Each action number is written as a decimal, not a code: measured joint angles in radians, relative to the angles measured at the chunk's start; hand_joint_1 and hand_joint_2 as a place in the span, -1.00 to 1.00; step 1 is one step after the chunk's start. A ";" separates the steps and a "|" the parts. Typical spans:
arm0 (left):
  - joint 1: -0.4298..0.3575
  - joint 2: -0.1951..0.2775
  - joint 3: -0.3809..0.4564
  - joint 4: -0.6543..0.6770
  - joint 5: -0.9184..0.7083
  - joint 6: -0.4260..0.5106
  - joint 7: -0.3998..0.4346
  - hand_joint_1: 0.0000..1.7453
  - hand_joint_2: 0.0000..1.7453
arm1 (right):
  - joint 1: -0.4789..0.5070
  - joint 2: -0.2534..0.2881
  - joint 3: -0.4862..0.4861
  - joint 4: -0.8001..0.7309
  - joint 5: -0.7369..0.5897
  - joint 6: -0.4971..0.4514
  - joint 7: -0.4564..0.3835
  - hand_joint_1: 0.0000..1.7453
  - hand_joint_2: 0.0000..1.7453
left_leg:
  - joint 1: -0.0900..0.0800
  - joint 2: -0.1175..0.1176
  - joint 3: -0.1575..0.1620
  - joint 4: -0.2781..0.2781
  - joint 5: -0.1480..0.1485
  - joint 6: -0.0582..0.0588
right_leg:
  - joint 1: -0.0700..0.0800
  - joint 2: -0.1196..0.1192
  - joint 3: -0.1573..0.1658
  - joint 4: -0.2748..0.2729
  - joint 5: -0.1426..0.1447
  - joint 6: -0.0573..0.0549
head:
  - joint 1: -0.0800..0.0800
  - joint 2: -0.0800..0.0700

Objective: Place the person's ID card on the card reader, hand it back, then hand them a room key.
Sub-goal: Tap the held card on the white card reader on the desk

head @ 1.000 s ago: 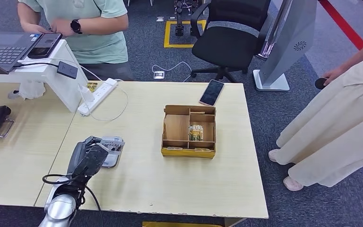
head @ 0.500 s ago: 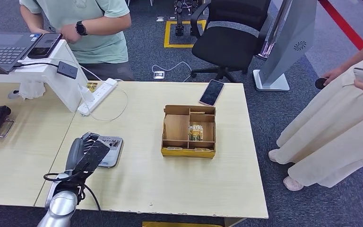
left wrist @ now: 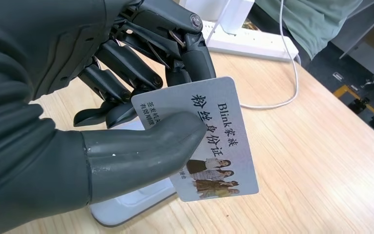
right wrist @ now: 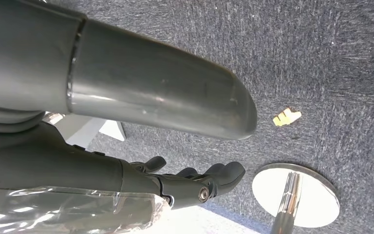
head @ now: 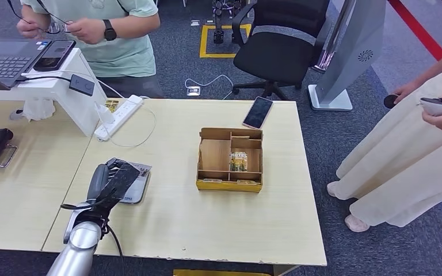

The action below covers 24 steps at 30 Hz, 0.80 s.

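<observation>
Left hand: I see my left hand [head: 110, 179] over the left part of the desk [head: 207, 224], near the front edge. It pinches the ID card [left wrist: 209, 136] between the thumb and the darker fingers [left wrist: 195, 58].

ID card: in the left wrist view the card is tilted, its printed face toward the camera, with dark characters and a small group photo on it. It is just above the card reader [head: 133, 183]; whether its lower edge touches the reader I cannot tell.

Card reader: a flat light-grey pad lying on the desk directly under my left hand, partly hidden by it.

Right hand: my right hand [right wrist: 195, 180] hangs beside the body, over grey carpet. The fingers are apart, only loosely bent, and they hold nothing.

Room key: a card with a yellow picture, probably the room key [head: 239, 160], stands in a right compartment of the cardboard box [head: 228, 184], at the middle of the desk.

Phone: a phone [head: 258, 112] lies face up at the far edge of the desk, behind the box.

Power strip: a white power strip [head: 119, 117] lies at the far left corner of the desk, with a white cable looping from it.

People: one person in a green shirt [head: 115, 52] stands behind the far left corner. Another person in a beige garment [head: 408, 167] stands past the right edge of the desk and holds a flat object in one hand.
</observation>
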 joint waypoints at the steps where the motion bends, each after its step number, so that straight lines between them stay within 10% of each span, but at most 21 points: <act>1: -0.004 -0.001 0.000 0.010 0.001 -0.005 0.002 1.00 1.00 | 0.000 0.000 0.000 0.000 0.000 0.000 0.001 -1.00 -1.00 | 0.000 0.000 0.000 0.000 0.000 0.000 | 0.000 0.000 0.000 0.000 0.000 0.000 | 0.000 0.000; 24: -0.018 -0.010 -0.003 0.157 0.018 -0.036 0.037 1.00 1.00 | -0.001 0.000 0.009 0.000 0.015 0.000 0.008 -1.00 -1.00 | 0.000 0.000 0.000 0.000 0.000 0.000 | 0.000 0.000 0.000 0.000 0.000 0.000 | 0.000 0.000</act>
